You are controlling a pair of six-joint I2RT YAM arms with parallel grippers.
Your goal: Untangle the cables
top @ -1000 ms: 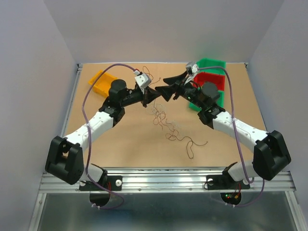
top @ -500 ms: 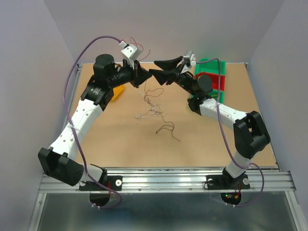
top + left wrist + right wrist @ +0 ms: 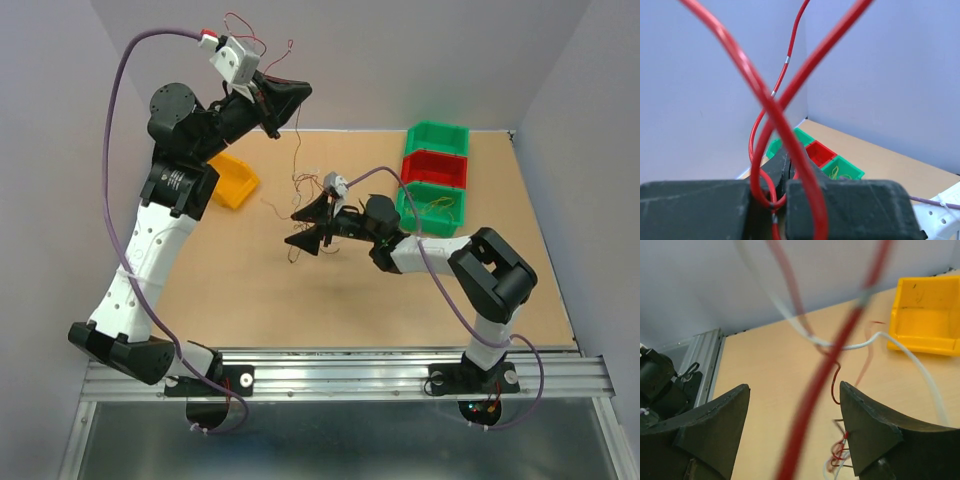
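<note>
A tangle of thin red, brown and white cables (image 3: pixel 297 165) hangs from my left gripper (image 3: pixel 286 101), which is raised high over the table's back left and shut on them. In the left wrist view the fingers (image 3: pixel 805 172) are closed on a red cable (image 3: pixel 771 107) that loops up in front of the camera. My right gripper (image 3: pixel 305 226) is open and low over the table's middle, at the bottom of the hanging tangle. In the right wrist view a blurred red cable (image 3: pixel 832 357) and a white one (image 3: pixel 860 344) run between the open fingers (image 3: pixel 867 425) without being gripped.
A yellow bin (image 3: pixel 232 181) sits at the back left and shows in the right wrist view (image 3: pixel 932 320). A green bin (image 3: pixel 437 134), a red bin (image 3: pixel 434 168) and another green bin (image 3: pixel 440 207) stand in a row at the back right. Grey walls stand on three sides.
My left gripper has risen higher and moved left, lifting the cables off the table. My right arm has dropped and swung toward the table's middle, under the hanging tangle.
</note>
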